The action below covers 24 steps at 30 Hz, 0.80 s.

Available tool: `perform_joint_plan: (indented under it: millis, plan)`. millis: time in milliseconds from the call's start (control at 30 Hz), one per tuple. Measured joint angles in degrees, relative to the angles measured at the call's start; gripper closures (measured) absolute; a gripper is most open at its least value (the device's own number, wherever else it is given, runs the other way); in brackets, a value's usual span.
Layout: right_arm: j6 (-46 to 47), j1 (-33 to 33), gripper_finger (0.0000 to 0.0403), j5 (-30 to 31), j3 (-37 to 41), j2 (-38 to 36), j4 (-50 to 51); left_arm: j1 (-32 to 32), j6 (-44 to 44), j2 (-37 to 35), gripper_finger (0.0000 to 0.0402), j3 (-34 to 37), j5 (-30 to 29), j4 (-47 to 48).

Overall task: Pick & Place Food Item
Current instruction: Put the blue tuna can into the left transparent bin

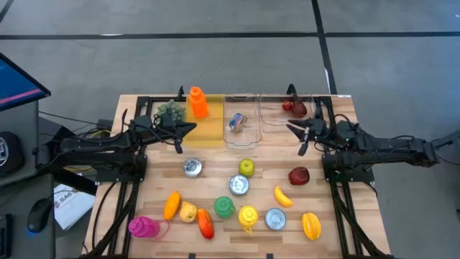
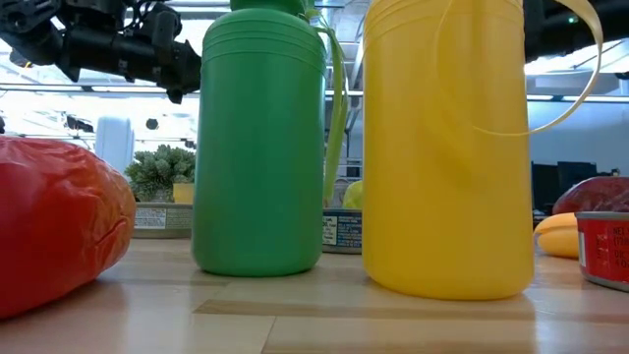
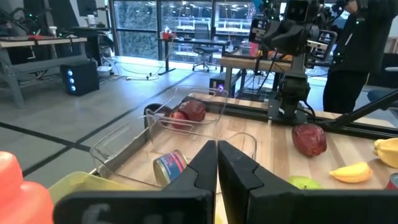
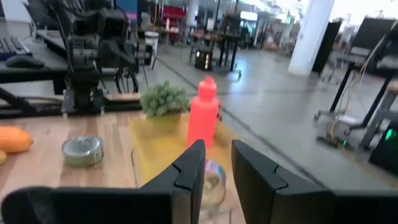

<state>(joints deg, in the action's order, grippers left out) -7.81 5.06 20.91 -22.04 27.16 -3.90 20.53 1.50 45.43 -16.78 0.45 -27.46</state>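
**A:** Where are the two arms?

**B:** Both sit toward the back of the wooden counter [image 1: 215, 162]. The left hand [image 1: 188, 127] hovers at the front edge of the yellow tray [image 1: 205, 129], its fingers pressed together with nothing between them. The right hand [image 1: 296, 129] hangs by the front of the right clear tray [image 1: 269, 122]; its fingers [image 4: 186, 171] stand a little apart, and they pinch nothing.

**A:** What is in the trays?

**B:** The yellow tray holds an orange bottle [image 1: 198, 102] standing upright, and a green leafy bunch [image 1: 170, 110] sits just outside the tray's left edge. The middle clear tray [image 1: 241, 137] holds a can lying on its side [image 1: 236, 121]. The right clear tray has a dark red food item [image 1: 296, 108] at its back corner.

**A:** And the loose food?

**B:** It is spread over the front half of the counter. A red apple-like item [image 1: 299, 175] lies just in front of the right arm's base. A banana [image 1: 282, 196] is near it, and a yellow pepper [image 1: 310, 225] is at the front right. A green apple [image 1: 246, 167] sits mid-counter above an upright can [image 1: 239, 185]. At the front left are an orange item [image 1: 171, 205], a pear-like piece [image 1: 188, 212] and a red pepper [image 1: 205, 223].

**A:** Anything else there?

**B:** A green bottle [image 1: 224, 208] and a yellow bottle [image 1: 248, 216] stand side by side; a pink bottle [image 1: 144, 227] lies at the front left. Two more cans [image 1: 192, 168] [image 1: 275, 219] stand upright.
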Motion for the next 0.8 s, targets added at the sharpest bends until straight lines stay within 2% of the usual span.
perform_joint_plan:
  millis: [267,800]
  plan:
    - [-7.2,0.0,0.0328,0.1,0.0,2.7,-9.0,0.0,0.0,0.0,0.0400,0.0,0.0,0.0]
    - [-7.7,4.1,0.0328,0.1,0.0,5.2,-9.4,0.0,0.0,0.0,0.0401,0.0,0.0,0.0]
